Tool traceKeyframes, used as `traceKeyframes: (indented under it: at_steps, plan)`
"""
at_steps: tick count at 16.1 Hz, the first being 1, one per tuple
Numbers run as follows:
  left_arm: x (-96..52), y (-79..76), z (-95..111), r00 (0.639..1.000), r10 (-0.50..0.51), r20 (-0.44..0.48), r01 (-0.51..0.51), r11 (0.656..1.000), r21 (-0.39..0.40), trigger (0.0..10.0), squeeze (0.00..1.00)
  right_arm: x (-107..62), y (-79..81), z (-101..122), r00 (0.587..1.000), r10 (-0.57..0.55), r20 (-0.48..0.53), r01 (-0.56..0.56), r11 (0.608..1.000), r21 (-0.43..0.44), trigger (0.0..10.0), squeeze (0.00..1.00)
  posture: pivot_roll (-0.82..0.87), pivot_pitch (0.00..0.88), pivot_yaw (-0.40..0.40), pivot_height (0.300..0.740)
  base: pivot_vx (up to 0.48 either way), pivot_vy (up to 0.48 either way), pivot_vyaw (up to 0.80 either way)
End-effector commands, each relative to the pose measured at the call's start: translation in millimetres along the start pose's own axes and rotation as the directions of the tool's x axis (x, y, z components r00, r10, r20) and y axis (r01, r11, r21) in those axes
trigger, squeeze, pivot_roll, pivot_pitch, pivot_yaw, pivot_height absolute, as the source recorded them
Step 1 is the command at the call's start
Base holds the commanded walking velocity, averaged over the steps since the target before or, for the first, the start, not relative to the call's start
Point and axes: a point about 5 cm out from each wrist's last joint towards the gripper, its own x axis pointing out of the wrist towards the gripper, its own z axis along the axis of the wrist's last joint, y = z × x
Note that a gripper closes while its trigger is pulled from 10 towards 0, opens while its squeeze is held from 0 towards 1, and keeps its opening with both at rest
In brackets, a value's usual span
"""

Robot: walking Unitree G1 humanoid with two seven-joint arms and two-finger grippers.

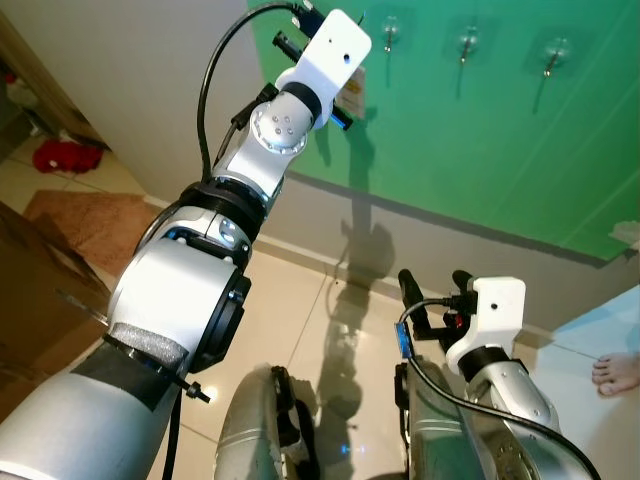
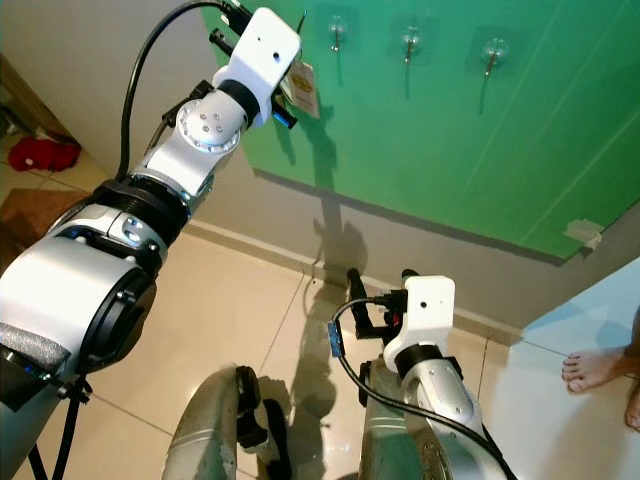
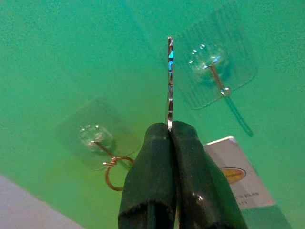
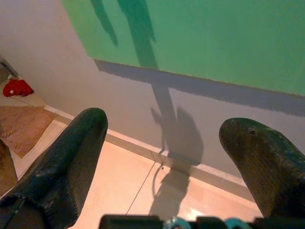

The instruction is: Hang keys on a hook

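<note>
I am counting three hooks showing in a row on the green wall from my head. My left wrist is seeing two hooks; I cannot tell whether either is among those three. One ring is hanging from one of them. I am holding one key, with one tag dangling beside it. Two claws are showing, the left gripper and the right gripper, each carrying two fingers. One red cloth and one mat are lying on the floor. One bare foot is standing there, with what may be a second at the edge.
</note>
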Motion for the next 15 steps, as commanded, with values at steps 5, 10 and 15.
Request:
traceKeyframes:
  at_steps: [5, 10, 15]
  plan:
    - [4.9, -0.3, 9.5, 1.0, 0.001, -0.005, 0.0, 0.999, 0.037, 0.0, 0.0, -11.4, -2.0, 1.9, 0.998, -0.054, 0.019, 0.054, 0.999, 0.004, 10.0, 0.0, -0.44, 0.196, 0.161, 0.634, 0.0, 0.0, 0.0]
    - [4.5, -3.9, 4.9, 0.999, -0.008, -0.036, 0.01, 0.999, 0.051, 0.0, 0.0, -16.6, -3.7, 2.4, 0.997, -0.069, 0.015, 0.069, 0.998, 0.001, 10.0, 0.0, -0.45, 0.212, 0.158, 0.634, 0.0, 0.0, 0.0]
    - [3.7, -5.5, 1.3, 0.998, -0.009, -0.055, 0.012, 0.998, 0.068, 0.0, 0.0, -18.5, -4.7, 2.6, 0.997, -0.072, 0.009, 0.072, 0.997, -0.003, 10.0, 0.0, -0.45, 0.217, 0.152, 0.634, 0.0, 0.0, 0.0]
